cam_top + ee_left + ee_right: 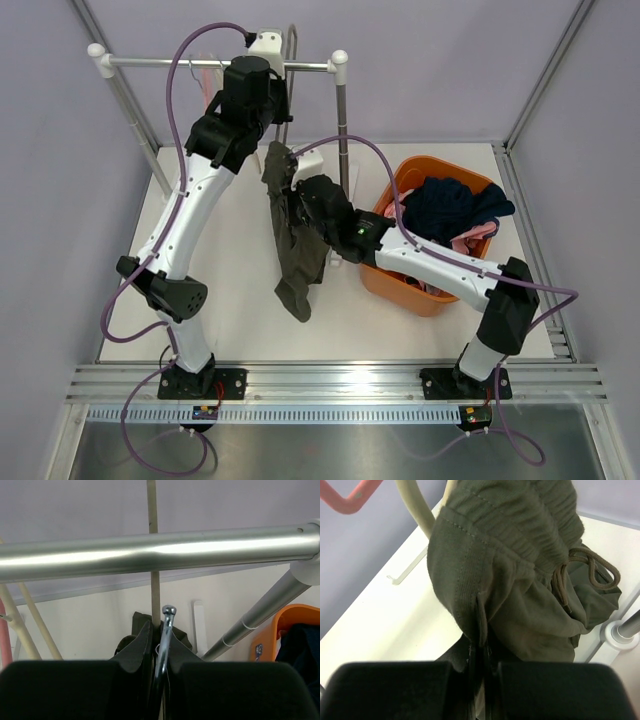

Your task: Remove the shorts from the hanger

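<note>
The olive green shorts [292, 245] hang in a long drape from a hanger under the rack's rail [215, 63]. My left gripper [276, 100] is up at the rail, shut on the hanger's metal hook [165, 630], whose tip sits just below the rail [150, 552]. My right gripper [298, 192] is shut on the olive shorts' cloth below the ribbed waistband [482, 630]; the drawstring [590, 567] hangs loose. The dark navy shorts [455, 205] and the pink shorts [478, 237] lie in the orange basket [400, 290].
The rack's right upright [343, 120] stands beside the shorts and the basket. A pink hanger [355, 500] and a cream hanger [415, 510] hang nearby, at the rail's left part [205, 78]. Grey walls close in the white table [230, 300].
</note>
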You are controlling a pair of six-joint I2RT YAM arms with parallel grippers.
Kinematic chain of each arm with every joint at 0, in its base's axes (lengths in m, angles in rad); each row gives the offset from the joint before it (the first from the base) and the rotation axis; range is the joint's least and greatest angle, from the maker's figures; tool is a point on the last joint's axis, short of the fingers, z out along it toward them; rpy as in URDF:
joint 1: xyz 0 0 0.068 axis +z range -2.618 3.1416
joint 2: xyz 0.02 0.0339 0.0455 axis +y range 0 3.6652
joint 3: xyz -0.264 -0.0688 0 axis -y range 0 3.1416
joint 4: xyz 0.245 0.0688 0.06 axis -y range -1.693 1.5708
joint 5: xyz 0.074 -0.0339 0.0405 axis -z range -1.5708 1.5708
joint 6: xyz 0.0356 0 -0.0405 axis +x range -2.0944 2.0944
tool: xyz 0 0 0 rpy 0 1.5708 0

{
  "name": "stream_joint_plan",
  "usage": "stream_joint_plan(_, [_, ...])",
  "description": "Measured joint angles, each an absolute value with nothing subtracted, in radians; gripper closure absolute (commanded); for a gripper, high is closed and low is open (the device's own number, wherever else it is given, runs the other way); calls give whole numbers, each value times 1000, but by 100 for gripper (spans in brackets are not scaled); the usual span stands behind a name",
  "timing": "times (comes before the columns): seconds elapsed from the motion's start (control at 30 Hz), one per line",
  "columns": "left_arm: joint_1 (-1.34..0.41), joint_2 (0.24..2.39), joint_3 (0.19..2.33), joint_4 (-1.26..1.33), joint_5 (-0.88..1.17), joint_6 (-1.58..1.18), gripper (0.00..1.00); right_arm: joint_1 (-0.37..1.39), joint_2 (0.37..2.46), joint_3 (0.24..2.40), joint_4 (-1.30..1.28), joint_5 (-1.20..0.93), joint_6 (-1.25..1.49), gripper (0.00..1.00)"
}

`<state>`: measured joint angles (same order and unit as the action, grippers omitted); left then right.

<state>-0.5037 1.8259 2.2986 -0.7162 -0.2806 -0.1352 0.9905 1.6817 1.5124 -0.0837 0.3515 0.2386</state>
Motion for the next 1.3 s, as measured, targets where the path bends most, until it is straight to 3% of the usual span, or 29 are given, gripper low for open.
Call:
stream_joint_plan(0.83, [-442,1826,2311,-680,-242,-150,93,1095,1343,1423,-327,337,227,100])
stream_joint_plan(0.97, [-441,1807,2279,-678,-235,-150,93,1095,1308,1513,-430,343,216,100])
stream_joint_plan(1.3, [-440,1742,2211,-690,-210,-144,94,1095,1300,1974,-564,415,52,100])
